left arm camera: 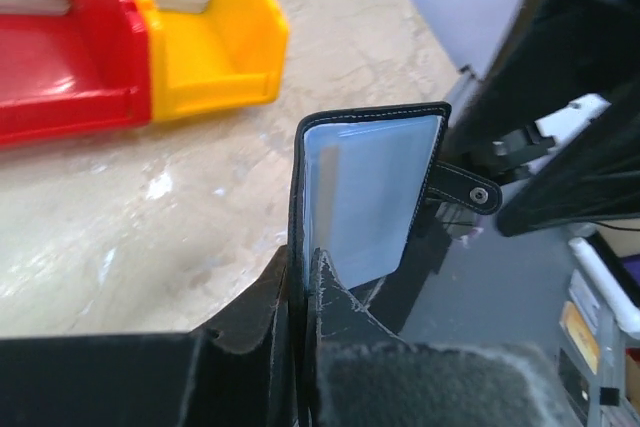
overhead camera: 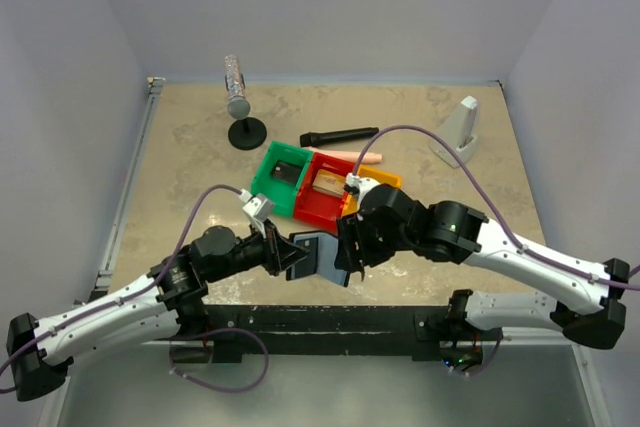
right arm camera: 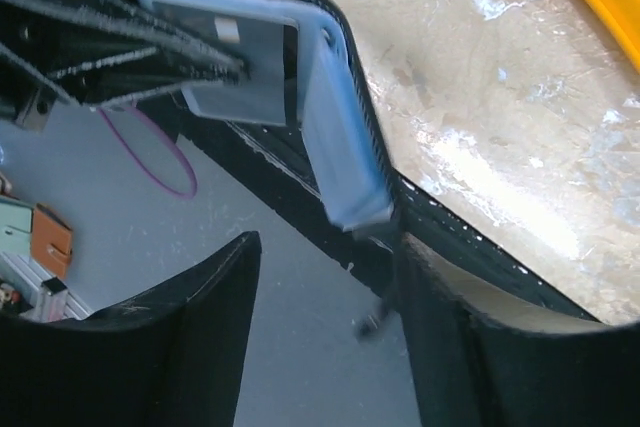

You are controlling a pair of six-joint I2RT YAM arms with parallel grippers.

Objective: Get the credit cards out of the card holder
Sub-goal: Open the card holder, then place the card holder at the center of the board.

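The card holder (left arm camera: 370, 187) hangs in the air over the near edge of the surface (left arm camera: 150, 207), between the two arms and short of the red bin (overhead camera: 322, 205). The left gripper (left arm camera: 302, 269) has its fingers clamped on one leaf, and the right gripper (right arm camera: 325, 257) has its fingers apart around the loose bluish leaf. This looks like the opening step: the holder is spread and no card is drawn yet. Next, the right fingers likely need to pinch the edge of the card (right arm camera: 245, 67) in its pocket while the left holds firm. The gripped leaf's long axis runs straight out from the left fingers, with the tab (left arm camera: 465, 187) jutting sideways.
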